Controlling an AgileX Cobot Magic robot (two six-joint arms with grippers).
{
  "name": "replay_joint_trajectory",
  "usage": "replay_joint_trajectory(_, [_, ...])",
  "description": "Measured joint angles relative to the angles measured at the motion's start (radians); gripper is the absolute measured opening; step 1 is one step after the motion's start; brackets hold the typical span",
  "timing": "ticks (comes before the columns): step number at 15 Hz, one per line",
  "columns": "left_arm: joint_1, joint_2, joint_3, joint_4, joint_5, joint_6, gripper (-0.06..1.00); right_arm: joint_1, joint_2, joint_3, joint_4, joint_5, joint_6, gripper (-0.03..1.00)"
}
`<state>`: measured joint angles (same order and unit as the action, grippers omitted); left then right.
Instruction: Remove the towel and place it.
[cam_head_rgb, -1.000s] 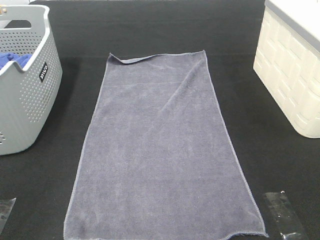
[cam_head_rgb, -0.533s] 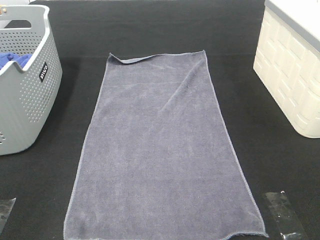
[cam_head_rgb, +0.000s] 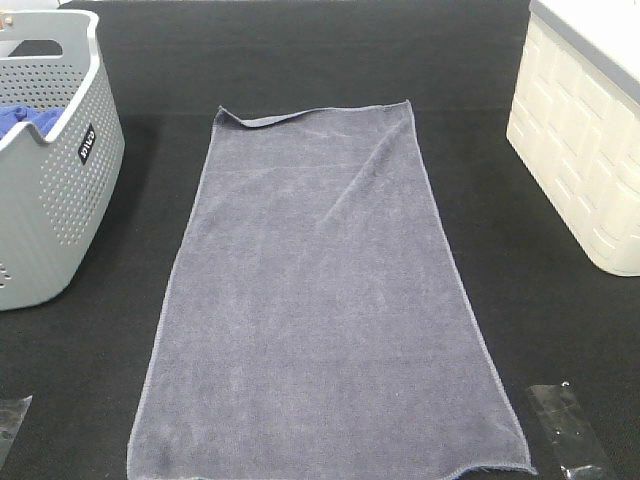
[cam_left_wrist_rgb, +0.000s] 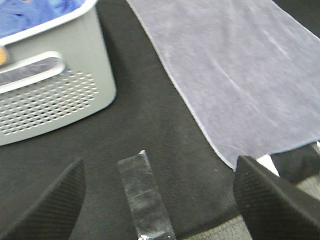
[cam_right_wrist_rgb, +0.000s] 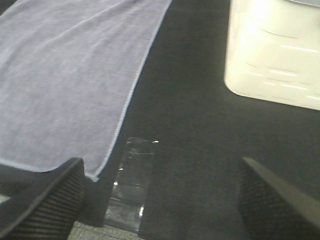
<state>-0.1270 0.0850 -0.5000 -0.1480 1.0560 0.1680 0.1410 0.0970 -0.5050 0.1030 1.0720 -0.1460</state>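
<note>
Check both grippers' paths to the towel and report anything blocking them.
Nothing visible blocks either. The towel lies flat on the black mat; only bare mat and a clear tape strip lie between the open left gripper and its near corner, likewise for the right gripper.

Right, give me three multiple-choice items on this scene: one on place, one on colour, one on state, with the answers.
1. Where does the large grey-lavender terry towel lie?
A. inside the perforated grey plastic basket
B. flat on the black table
C. on the cream ribbed bin

2. What colour is the cloth inside that basket?
A. bright blue
B. red
C. white

3. How do the left gripper and right gripper stand?
A. both open, empty
B. both clamped on the towel
C. one holding the basket

Answers: B, it lies spread between basket and bin; A, blue shows over the rim; A, wrist views show fingers apart, nothing between.
</note>
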Motion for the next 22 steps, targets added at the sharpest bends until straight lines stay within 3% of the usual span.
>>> replay_joint_trajectory(4, [0.163, -0.022, 0.0, 0.0, 0.0, 0.0, 0.77, -0.112, -0.012, 0.0, 0.0, 0.0, 0.0, 0.78])
replay_joint_trajectory(22, [0.158, -0.088, 0.0, 0.0, -0.002, 0.0, 0.77, -0.115, -0.104, 0.0, 0.003, -0.002, 0.0, 0.78])
